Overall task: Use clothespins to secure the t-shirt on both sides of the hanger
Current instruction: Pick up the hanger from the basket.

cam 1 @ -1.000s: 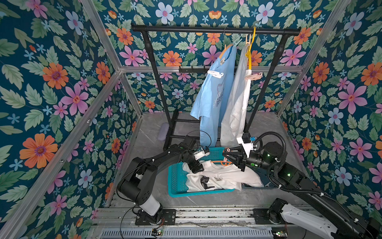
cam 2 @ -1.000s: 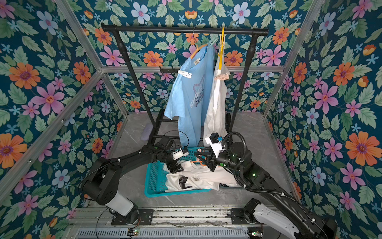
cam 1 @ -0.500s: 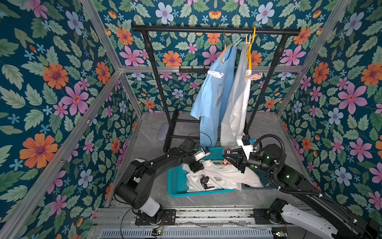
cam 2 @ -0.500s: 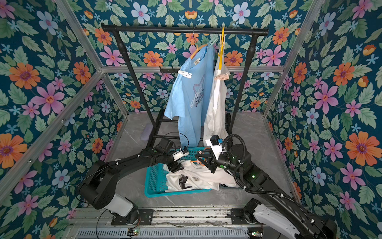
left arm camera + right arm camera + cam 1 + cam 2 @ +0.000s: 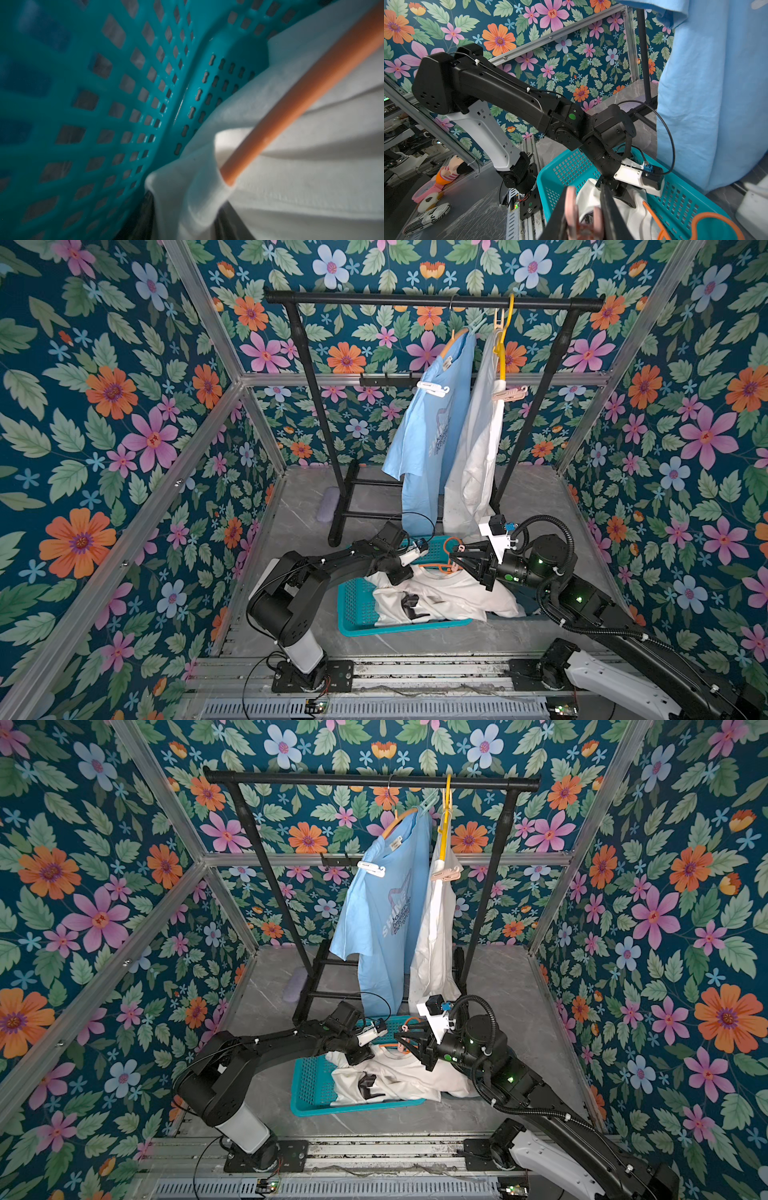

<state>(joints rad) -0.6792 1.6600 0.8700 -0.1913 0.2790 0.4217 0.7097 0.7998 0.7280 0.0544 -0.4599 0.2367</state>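
Observation:
A white t-shirt (image 5: 449, 597) lies crumpled in a teal basket (image 5: 357, 605), with an orange hanger (image 5: 446, 545) threaded into its neck. My left gripper (image 5: 401, 572) is down at the shirt's left shoulder. In the left wrist view its dark jaws (image 5: 187, 218) pinch a fold of the t-shirt (image 5: 301, 187) where the hanger (image 5: 291, 99) arm ends. My right gripper (image 5: 454, 556) hovers over the collar. It is shut on a pale pink clothespin (image 5: 572, 207), prongs pointing outward, which also shows in a top view (image 5: 402, 1048).
A black rack (image 5: 432, 301) at the back carries a blue t-shirt (image 5: 432, 427) and a white garment (image 5: 478, 448) on hangers. A white clothespin (image 5: 432, 387) and a pink clothespin (image 5: 509, 394) are clipped on them. The hems hang close above the basket. A purple pad (image 5: 326, 504) lies on the floor.
My left gripper's jaws have closed in on the shirt's shoulder in the basket. The right arm has shifted only slightly, still holding the pink clothespin.

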